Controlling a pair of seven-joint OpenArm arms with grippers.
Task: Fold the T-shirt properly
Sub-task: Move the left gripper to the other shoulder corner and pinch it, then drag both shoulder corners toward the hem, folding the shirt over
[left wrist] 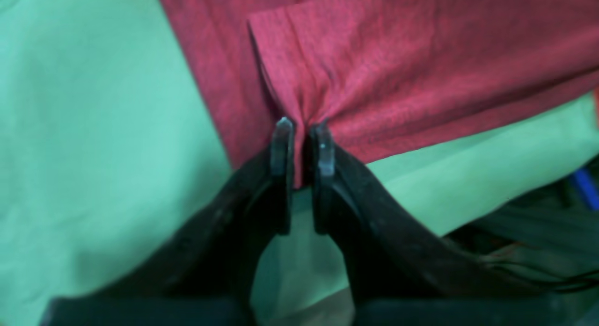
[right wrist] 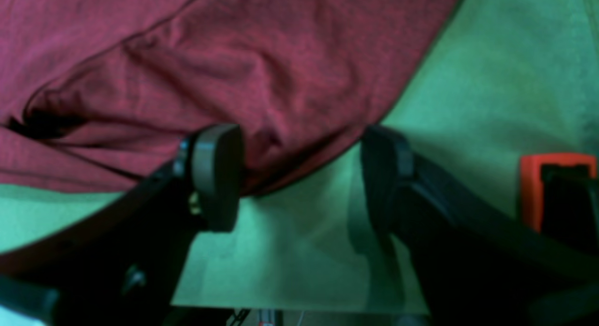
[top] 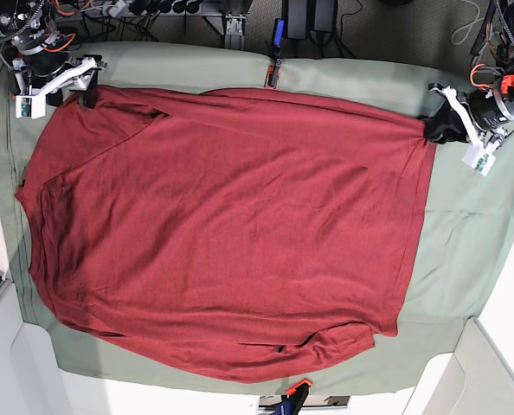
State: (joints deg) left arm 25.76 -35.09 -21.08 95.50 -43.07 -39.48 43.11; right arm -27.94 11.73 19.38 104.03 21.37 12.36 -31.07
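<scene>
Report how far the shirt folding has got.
Done: the T-shirt lies spread on the green table cover, unfolded. In hand: the left gripper is pinched on its edge; the right gripper stands open at another edge. Left: every fold.

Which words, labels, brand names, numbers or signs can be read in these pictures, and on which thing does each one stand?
None can be read.
The plain dark brick-red knit T-shirt bears no print or visible label.
The sage-green cloth table cover bears no text.
The black fingers of the left gripper and the orange plastic part show no marking.
The equipment along the table's far edge is too small to read.
</scene>
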